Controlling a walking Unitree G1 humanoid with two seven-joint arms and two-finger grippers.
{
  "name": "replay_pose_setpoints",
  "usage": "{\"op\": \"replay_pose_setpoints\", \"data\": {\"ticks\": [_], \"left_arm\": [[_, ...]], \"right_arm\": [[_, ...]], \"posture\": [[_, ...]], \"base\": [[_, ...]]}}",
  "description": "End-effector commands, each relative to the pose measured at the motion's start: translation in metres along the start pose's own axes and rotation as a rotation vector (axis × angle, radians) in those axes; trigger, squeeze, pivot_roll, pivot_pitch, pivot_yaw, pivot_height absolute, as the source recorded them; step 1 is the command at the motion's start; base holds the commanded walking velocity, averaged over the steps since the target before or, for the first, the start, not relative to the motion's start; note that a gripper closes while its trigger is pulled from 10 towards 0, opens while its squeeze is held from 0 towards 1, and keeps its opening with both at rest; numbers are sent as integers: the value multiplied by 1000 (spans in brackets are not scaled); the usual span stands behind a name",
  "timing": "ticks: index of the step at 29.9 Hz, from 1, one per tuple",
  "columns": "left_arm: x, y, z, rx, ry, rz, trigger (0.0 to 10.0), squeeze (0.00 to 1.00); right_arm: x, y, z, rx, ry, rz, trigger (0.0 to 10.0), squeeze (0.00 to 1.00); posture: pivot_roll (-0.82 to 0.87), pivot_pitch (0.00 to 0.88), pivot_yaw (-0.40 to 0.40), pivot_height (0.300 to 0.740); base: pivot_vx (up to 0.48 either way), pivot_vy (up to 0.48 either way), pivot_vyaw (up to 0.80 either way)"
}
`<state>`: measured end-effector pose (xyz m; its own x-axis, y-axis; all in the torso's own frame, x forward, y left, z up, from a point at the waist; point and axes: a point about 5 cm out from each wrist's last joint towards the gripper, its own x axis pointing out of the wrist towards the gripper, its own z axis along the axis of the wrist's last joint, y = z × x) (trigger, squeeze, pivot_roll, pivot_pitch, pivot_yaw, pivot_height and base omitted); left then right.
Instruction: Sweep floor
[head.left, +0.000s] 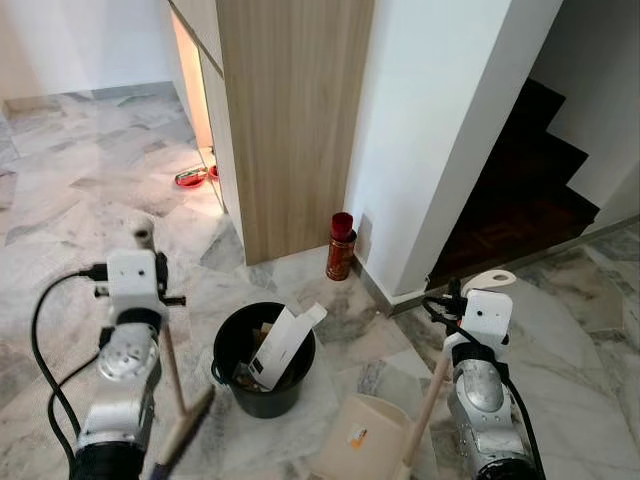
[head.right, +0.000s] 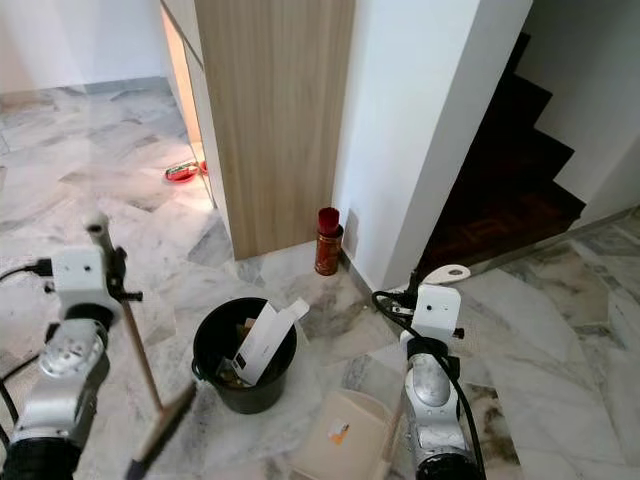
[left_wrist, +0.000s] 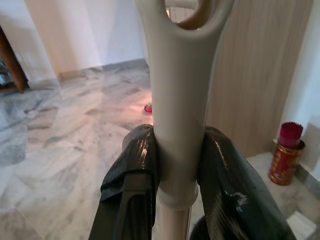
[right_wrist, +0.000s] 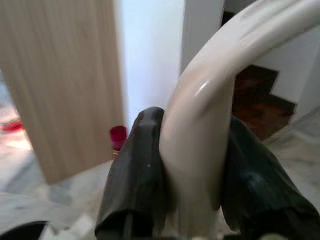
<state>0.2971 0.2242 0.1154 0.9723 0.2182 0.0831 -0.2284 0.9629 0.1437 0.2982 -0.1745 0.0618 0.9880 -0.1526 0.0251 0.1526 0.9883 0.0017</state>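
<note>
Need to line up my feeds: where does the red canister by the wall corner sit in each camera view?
Left eye view: red canister on the floor at the white wall's foot, just right of the wooden cabinet.
Right eye view: same spot, up and right of the black bucket.
Left wrist view: at the frame's edge, past the left gripper.
Right wrist view: a blurred red patch beside the cabinet.
Shared landmark: the cabinet.

Head-mounted stereo pair, looking forward and down at marble floor — both sharing black bin, red can, wood-grain cabinet and dark stairs. Wrist cameras very near, sighting along clamped handles — both facing toward the same cabinet and can.
</note>
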Motion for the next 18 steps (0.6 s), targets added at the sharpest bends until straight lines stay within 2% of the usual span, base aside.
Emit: {"op": "replay_pose_setpoints", "data": {"ticks": [1, 8, 18], "left_arm": [[1, -3, 8, -1, -55, 8, 10000, 0], [-2, -10, 2, -10, -50, 9, 10000, 0], [-6, -16, -6, -37, -46, 28, 10000, 0]], "right_arm": [[8, 7, 16, 43, -76, 30, 10000, 0], [12, 12, 19, 71, -83, 60, 10000, 0], [18, 9, 22, 81, -85, 80, 10000, 0]], "posture": [[54, 17, -70, 740], [53, 19, -73, 740], [42, 10, -79, 740]], "base": [[0, 0, 0], [0, 0, 0], [0, 0, 0]]}}
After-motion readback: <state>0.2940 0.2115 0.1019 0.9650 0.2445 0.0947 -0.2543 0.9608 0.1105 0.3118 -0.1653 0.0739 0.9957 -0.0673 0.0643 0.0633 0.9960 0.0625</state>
